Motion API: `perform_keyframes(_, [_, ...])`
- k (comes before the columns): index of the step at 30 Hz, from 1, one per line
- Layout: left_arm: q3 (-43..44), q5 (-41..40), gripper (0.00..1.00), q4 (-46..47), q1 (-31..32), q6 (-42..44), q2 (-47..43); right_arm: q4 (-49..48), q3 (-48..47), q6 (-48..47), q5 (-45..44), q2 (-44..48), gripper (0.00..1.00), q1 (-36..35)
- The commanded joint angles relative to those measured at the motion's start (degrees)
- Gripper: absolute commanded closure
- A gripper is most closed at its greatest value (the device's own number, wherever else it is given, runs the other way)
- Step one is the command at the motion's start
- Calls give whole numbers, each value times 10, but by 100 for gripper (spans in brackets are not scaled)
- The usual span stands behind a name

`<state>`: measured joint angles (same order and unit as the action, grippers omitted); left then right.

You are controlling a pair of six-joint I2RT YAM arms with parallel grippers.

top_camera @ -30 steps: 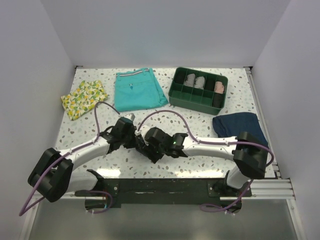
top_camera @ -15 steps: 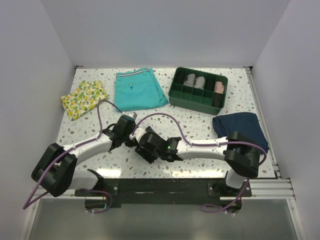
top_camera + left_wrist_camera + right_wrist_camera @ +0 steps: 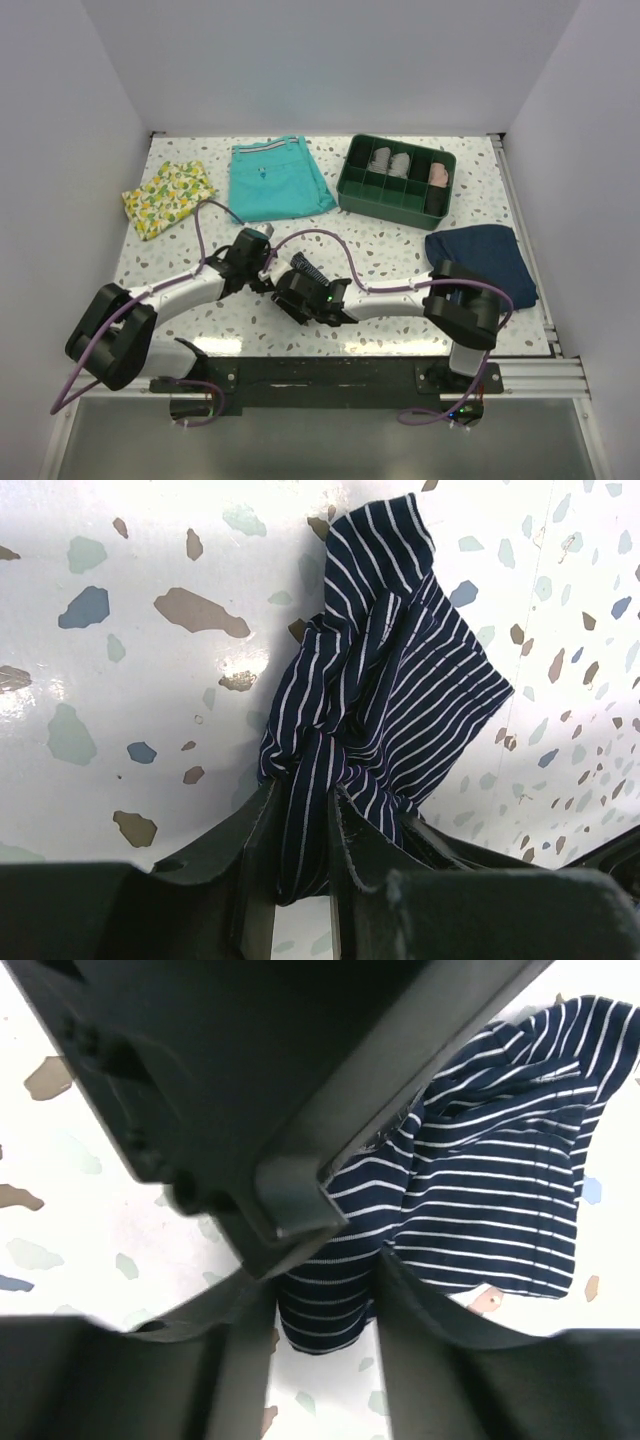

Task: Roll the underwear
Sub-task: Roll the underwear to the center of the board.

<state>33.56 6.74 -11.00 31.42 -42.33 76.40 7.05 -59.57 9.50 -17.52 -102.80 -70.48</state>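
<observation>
The underwear [image 3: 400,680], navy with thin pale stripes, lies bunched on the speckled table. My left gripper [image 3: 300,825] is shut on one gathered end of it, the cloth pinched between both fingers. In the right wrist view another fold of the underwear [image 3: 500,1190] fills the gap of my right gripper [image 3: 325,1310], whose fingers touch it on both sides. The left gripper's black body [image 3: 250,1070] blocks the upper part of that view. From above, the left gripper [image 3: 268,268] and the right gripper [image 3: 288,283] meet near the table's front, with only a scrap of underwear [image 3: 308,269] showing.
Teal shorts [image 3: 278,180] and a lemon-print cloth [image 3: 168,197] lie at the back left. A green compartment tray [image 3: 390,208] holding rolled items stands at the back right. A plain navy garment [image 3: 480,252] lies at the right edge, close to the right arm's elbow.
The right gripper has slid left, up against the left gripper, and its jaws have narrowed onto the fold. The left gripper has kept its hold and barely moved.
</observation>
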Motion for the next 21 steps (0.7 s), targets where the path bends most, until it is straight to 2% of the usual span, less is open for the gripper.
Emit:
perform_keyframes(1, [4,5,84,8,-10,14,9,-34,27,23,-12,-15,66,-3])
perform_keyframes(2, [4,6,84,7,-10,15,9,-34,30,26,-9,-17,73,-3])
perform_keyframes(5, [4,6,82,9,-12,15,8,-45,44,38,8,-16,80,-3])
perform_keyframes(7, [4,2,74,8,-14,15,4,-54,57,46,25,-9,85,-2])
perform_keyframes(9, [5,-5,67,6,-18,16,-4,-58,66,61,40,-5,86,2])
perform_keyframes(10, [7,-9,58,4,-20,15,-10,-61,69,72,61,0,87,4])
perform_keyframes(13, [17,-33,40,-16,-36,13,-25,-68,81,90,87,9,88,10])
perform_keyframes(16, [33,-59,34,-34,-50,15,-42,-69,83,103,101,15,88,12])
perform_keyframes(21, [55,-109,30,-70,-72,9,-70,-68,77,123,150,18,88,23])
